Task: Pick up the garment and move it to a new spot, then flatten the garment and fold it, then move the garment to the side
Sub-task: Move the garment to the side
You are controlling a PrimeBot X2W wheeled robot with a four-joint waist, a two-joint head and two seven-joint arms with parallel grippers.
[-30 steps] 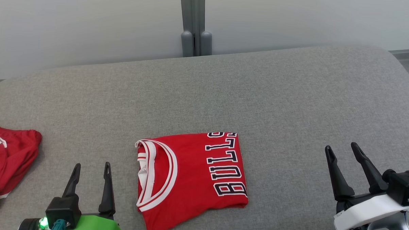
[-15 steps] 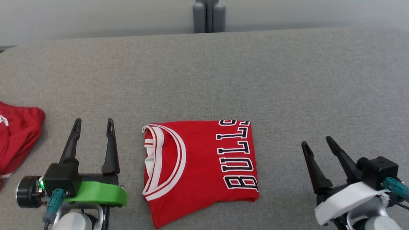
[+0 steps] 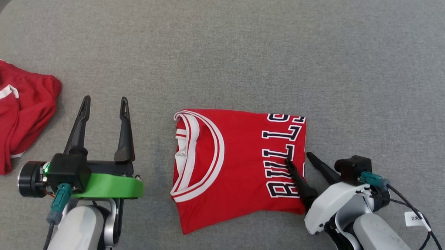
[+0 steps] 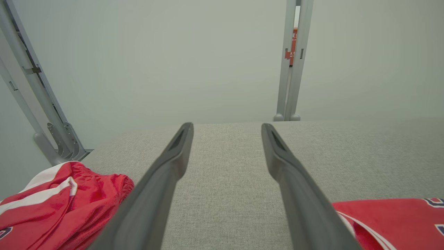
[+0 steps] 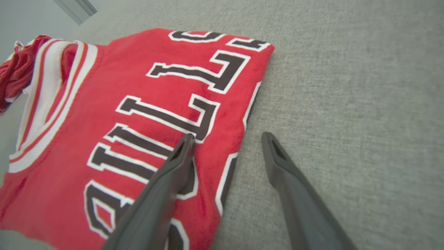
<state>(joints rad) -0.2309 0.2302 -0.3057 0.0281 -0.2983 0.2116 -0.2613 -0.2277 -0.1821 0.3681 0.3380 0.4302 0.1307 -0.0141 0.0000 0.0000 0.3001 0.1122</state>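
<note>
Jersey [image 3: 240, 159] partly covered by spread right fingers [image 3: 298, 178]; left fingers [image 3: 124, 136] spread, empty.

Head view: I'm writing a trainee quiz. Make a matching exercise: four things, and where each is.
1 jersey; 2 shorts; 3 left tool; 4 right tool
A far left, crumpled; B open, astride the jersey's lettered edge; C middle, folded; D open over bare grey surface
Pairs: 1-C, 2-A, 3-D, 4-B
</note>
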